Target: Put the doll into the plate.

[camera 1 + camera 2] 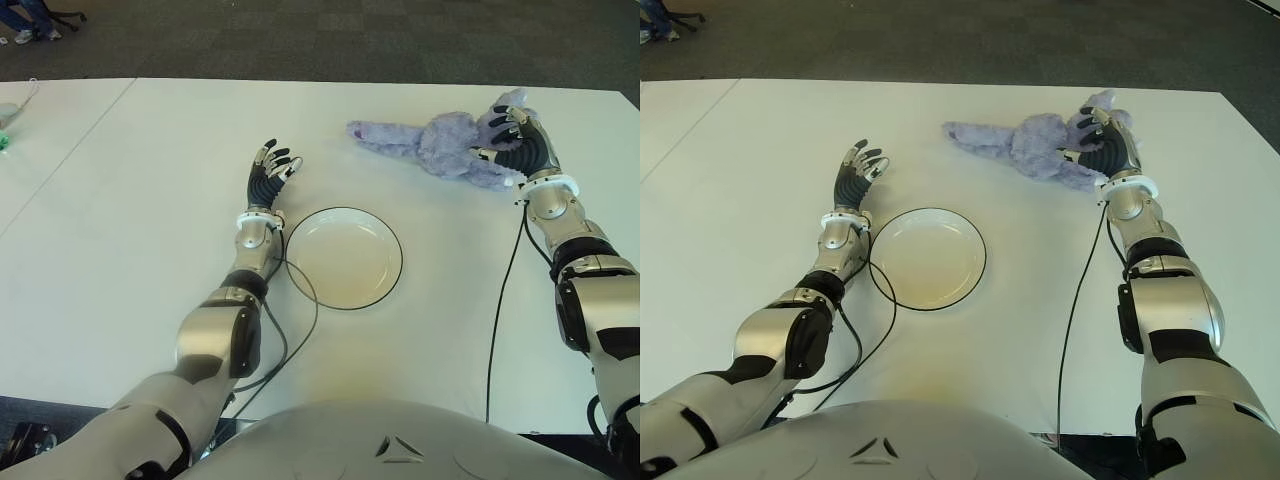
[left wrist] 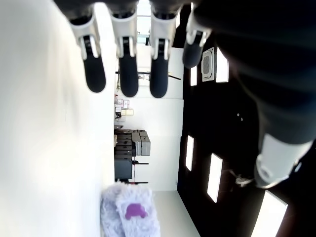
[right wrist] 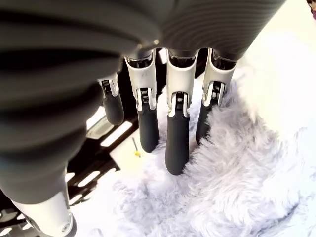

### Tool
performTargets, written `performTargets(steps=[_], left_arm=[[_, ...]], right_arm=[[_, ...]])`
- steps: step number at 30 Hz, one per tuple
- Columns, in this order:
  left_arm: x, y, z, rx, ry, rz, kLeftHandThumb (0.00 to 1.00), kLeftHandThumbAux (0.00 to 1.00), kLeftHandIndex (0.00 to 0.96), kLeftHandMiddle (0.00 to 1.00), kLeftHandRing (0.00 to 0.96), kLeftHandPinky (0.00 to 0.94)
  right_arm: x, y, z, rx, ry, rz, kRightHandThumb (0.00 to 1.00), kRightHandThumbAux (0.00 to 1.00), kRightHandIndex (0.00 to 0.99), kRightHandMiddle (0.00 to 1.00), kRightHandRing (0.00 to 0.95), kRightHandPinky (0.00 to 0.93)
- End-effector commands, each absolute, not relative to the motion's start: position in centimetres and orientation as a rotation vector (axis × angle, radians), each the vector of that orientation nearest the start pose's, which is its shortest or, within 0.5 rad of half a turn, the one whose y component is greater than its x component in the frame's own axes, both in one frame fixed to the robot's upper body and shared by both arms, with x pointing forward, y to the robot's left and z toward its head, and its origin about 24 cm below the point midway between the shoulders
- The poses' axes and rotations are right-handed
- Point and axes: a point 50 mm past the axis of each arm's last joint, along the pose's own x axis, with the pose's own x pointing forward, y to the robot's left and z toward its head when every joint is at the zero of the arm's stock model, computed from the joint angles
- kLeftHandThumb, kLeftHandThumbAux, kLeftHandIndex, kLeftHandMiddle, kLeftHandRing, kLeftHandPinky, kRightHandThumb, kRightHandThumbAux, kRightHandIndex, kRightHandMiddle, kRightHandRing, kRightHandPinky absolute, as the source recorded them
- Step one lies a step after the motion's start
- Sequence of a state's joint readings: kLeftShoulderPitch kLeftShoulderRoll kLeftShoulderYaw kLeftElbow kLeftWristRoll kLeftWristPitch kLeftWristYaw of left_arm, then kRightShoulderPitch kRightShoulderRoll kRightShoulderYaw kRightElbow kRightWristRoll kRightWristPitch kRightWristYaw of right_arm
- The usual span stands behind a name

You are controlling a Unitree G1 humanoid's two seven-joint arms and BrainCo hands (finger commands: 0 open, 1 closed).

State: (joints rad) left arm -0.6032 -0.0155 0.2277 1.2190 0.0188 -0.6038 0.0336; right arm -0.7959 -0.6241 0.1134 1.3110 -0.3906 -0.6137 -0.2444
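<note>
Now, right hand (image 1: 515, 140) over purple doll (image 1: 440, 143), fingers spread, not clamped, left hand (image 1: 270, 172) open beside plate (image 1: 345, 257), white table (image 1: 130, 230)

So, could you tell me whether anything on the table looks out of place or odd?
Nothing stands out: the purple plush doll lies beyond the empty plate, right hand at it, left hand open nearby.

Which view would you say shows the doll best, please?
The left eye view: the whole doll lies on the table, the right hand at its end. Right eye matches. Right wrist shows fur only; left wrist, a distant part.
</note>
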Motion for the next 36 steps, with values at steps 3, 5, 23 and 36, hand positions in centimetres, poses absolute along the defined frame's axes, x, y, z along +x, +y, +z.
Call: performTargets(steps=[3, 5, 23, 36], left_arm=[[25.0, 12.3, -9.3, -0.136, 0.518, 0.059, 0.000, 0.634, 0.137, 0.257, 0.262, 0.249], [25.0, 12.3, -9.4, -0.139, 0.524, 0.060, 0.000, 0.632, 0.138, 0.260, 0.265, 0.256], [25.0, 12.3, -9.3, -0.129, 0.526, 0.053, 0.000, 0.614, 0.129, 0.259, 0.274, 0.272], [25.1, 12.1, -9.3, -0.138, 0.522, 0.060, 0.000, 0.613, 0.141, 0.268, 0.284, 0.268]], right_arm=[[35.0, -31.1, 10.2, -0.936, -0.025, -0.189, 0.197, 0.715, 0.156, 0.266, 0.343, 0.368], [35.0, -31.1, 10.2, -0.934, -0.020, -0.194, 0.197, 0.721, 0.154, 0.261, 0.336, 0.373], [35.2, -31.8, 10.9, -0.957, 0.012, -0.209, 0.234, 0.749, 0.144, 0.272, 0.370, 0.427], [35.6, -32.4, 12.6, -0.926, -0.003, -0.235, 0.281, 0.742, 0.153, 0.337, 0.431, 0.460]])
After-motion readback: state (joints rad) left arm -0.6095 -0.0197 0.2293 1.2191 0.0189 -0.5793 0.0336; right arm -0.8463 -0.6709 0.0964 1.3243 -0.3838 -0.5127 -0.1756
